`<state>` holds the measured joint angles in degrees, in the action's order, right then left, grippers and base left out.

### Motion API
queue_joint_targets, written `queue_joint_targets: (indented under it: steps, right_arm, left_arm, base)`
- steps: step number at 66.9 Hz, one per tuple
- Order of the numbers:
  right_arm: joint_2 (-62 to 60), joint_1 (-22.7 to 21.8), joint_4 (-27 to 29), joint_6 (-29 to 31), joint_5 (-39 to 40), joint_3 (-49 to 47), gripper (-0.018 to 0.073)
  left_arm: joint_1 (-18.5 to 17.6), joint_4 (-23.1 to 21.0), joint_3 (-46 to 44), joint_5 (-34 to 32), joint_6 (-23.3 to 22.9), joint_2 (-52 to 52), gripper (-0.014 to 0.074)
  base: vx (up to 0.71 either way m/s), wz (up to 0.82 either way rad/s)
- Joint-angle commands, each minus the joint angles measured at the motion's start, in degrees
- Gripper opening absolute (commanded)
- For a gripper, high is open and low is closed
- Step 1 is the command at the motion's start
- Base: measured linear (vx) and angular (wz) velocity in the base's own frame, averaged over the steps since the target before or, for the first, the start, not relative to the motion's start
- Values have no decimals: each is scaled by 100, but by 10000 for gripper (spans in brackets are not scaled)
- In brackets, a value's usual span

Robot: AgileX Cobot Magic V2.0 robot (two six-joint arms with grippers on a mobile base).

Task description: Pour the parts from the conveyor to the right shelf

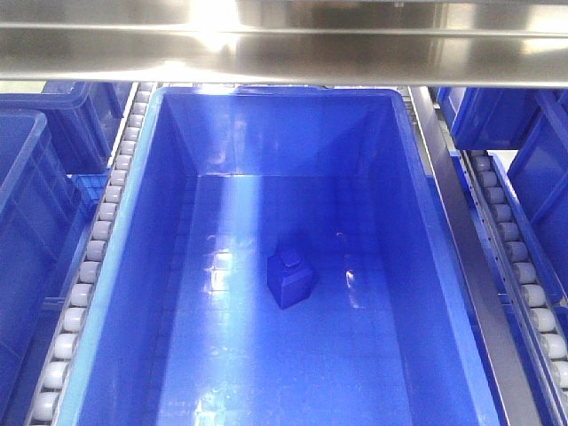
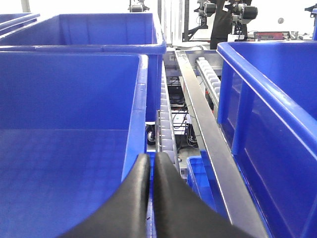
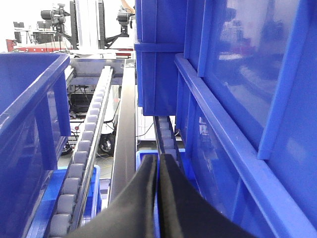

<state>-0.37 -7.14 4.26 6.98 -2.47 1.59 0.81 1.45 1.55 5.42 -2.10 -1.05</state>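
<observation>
One small dark-blue part [image 1: 289, 275] lies on the floor of a large blue bin [image 1: 142, 293] that sits on the right shelf's white rollers [image 1: 93, 248]. Neither gripper shows in the front view. In the left wrist view my left gripper [image 2: 151, 157] is shut, its black fingers [image 2: 171, 198] pressed together with only a thin blue sliver between them, just right of a blue bin's wall [image 2: 136, 124]. In the right wrist view my right gripper [image 3: 158, 157] is shut the same way above a roller rail [image 3: 166, 136]. The conveyor is out of view.
A steel crossbar [image 1: 284, 44] spans the top of the front view. More blue bins stand at the left [image 1: 22, 222] and right [image 1: 537, 169]. Steel rails [image 2: 203, 119] [image 3: 126, 129] and roller tracks [image 3: 84, 144] run between bins. Tall stacked bins [image 3: 233, 89] crowd the right gripper's right side.
</observation>
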Motion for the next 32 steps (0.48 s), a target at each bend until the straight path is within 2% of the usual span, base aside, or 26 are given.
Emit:
queue_joint_targets:
  steps: [1,32]
  right_arm:
    - [59,-42,-41,-3,404,56,-9]
    - [59,-42,-41,-3,404,56,-9]
  left_arm:
    - [12,-35,-144,-413,-42,-35,-6]
    - [12,-35,-144,-413,-42,-35,-6]
  base:
    - [0,0]
    - [0,0]
